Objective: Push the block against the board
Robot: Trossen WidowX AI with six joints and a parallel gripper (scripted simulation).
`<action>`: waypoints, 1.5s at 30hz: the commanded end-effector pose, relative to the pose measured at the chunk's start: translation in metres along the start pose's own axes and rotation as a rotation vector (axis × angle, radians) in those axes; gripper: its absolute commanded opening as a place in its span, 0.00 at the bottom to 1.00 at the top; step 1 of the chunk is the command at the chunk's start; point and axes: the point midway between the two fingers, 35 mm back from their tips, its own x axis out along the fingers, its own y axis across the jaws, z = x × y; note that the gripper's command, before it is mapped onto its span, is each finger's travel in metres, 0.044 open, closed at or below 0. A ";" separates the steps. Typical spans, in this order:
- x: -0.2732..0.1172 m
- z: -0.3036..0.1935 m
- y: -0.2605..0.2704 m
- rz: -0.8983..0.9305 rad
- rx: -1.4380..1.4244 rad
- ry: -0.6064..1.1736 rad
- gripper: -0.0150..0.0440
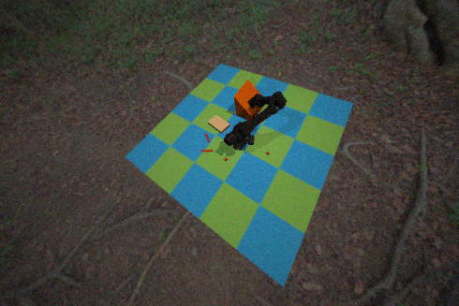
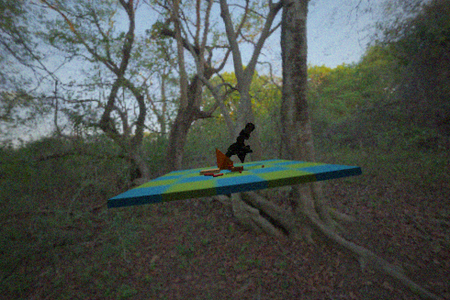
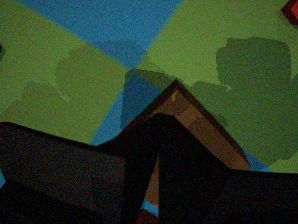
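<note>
Near mid-frame, closed for pushing

Our gripper (image 1: 239,145) (image 2: 242,159) (image 3: 164,121) is shut on nothing, probably for nudging. Below lies a brown piece (image 2: 238,169) (image 3: 212,137); left of centre, a tan slab (image 1: 218,123) (image 2: 209,172). Which is block, we cannot tell.

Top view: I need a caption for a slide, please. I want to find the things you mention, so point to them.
A black arm (image 1: 259,121) reaches over a blue-and-green checkered mat (image 1: 286,219), beside an orange block (image 1: 247,94).

The arm (image 1: 259,121) (image 2: 240,143) is black all over — chunky joints, slimmer links — with dark, angular gripper fingers filling the wrist view's lower part.
</note>
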 end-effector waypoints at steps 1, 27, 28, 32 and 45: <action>-0.001 0.002 -0.015 -0.001 0.137 0.000 0.25; 0.054 0.004 -0.061 0.005 0.602 -0.005 0.25; 0.054 0.004 -0.061 0.005 0.602 -0.005 0.25; 0.054 0.003 -0.060 0.005 0.602 -0.004 0.25; 0.054 -0.012 -0.050 0.005 0.603 -0.004 0.25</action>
